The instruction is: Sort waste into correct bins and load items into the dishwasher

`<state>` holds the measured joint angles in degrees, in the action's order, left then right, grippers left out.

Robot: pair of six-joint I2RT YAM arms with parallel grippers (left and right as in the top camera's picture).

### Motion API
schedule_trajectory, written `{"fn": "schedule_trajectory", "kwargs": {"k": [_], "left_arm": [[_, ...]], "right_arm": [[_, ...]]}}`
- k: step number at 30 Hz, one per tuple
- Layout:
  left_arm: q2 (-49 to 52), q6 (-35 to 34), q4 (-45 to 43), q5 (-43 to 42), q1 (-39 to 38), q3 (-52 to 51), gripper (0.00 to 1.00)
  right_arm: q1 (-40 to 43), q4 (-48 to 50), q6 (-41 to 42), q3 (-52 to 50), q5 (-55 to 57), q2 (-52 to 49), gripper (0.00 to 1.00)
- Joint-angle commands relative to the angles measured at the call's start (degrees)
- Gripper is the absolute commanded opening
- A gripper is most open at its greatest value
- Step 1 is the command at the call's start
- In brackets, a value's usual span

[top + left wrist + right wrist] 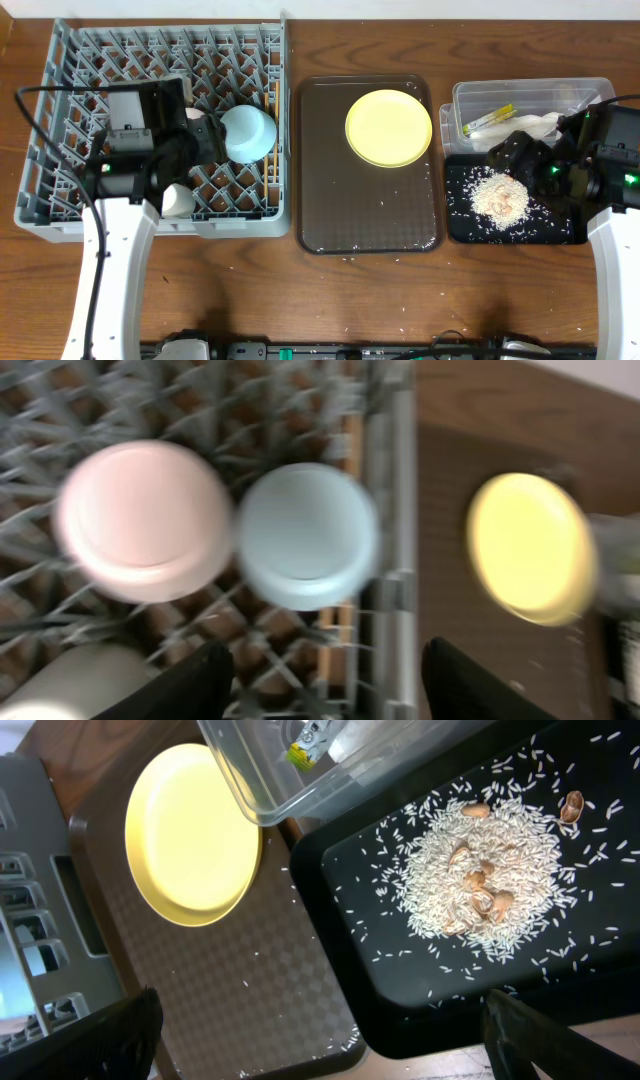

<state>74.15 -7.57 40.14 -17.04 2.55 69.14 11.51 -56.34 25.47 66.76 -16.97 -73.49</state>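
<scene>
The grey dish rack (150,228) stands at the left. In it are the light-blue bowl (248,133), the small white cup (178,200) and the wooden chopsticks (272,165) along its right wall. My left gripper (203,135) hovers open and empty over the rack. Its blurred wrist view shows the cream bowl (145,520) beside the blue bowl (305,535). The yellow plate (388,127) lies on the brown serving tray (360,210). The clear tub (530,88) holds the sachet (488,120) and the napkin (538,124). Rice scraps (500,195) lie in the black tray (560,225). My right gripper (512,155) is open above it.
Loose rice grains are scattered on the serving tray (230,980), around the black tray (400,1010) and on the table's front edge. The clear tub's corner (250,800) is to the right of the plate (190,840). The rack's right wall (390,510) stands close to the serving tray.
</scene>
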Motion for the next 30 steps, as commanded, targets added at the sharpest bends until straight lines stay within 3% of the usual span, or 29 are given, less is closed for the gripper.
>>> {"fn": "schedule_trajectory", "kwargs": {"k": [1, 7, 13, 18, 23, 27, 30], "left_arm": [[-2.08, 0.13, -0.31, -12.61, -1.09, 0.85, 0.64], [-2.21, 0.04, 1.46, -12.96, -8.52, 0.85, 0.64], [-2.23, 0.11, 2.19, -11.82, -14.34, 0.85, 0.65], [-3.28, 1.14, 5.9, -11.61, -14.49, 0.85, 0.66], [-6.64, 2.64, 7.78, -11.56, -13.7, 0.85, 0.71], [-9.86, 2.64, 6.97, -11.45, -13.7, 0.85, 0.74], [-10.54, 2.64, 7.41, -11.43, -13.7, 0.85, 0.75]], "right_arm": [[0.2, -0.07, 0.2, -0.02, -0.39, 0.0, 0.99], [0.2, 0.0, 0.33, -0.02, -0.48, 0.0, 0.99], [0.2, 4.26, 6.82, -0.02, -0.35, 0.0, 0.99], [0.17, 6.69, 7.85, -0.02, 2.82, -0.09, 0.99], [-4.52, 6.91, 8.11, -0.2, -6.32, -2.03, 0.99], [-17.77, 9.09, 10.95, -1.27, 0.72, -7.04, 0.68], [-24.94, 12.83, 16.9, -1.97, 4.26, -11.15, 0.61]]}}
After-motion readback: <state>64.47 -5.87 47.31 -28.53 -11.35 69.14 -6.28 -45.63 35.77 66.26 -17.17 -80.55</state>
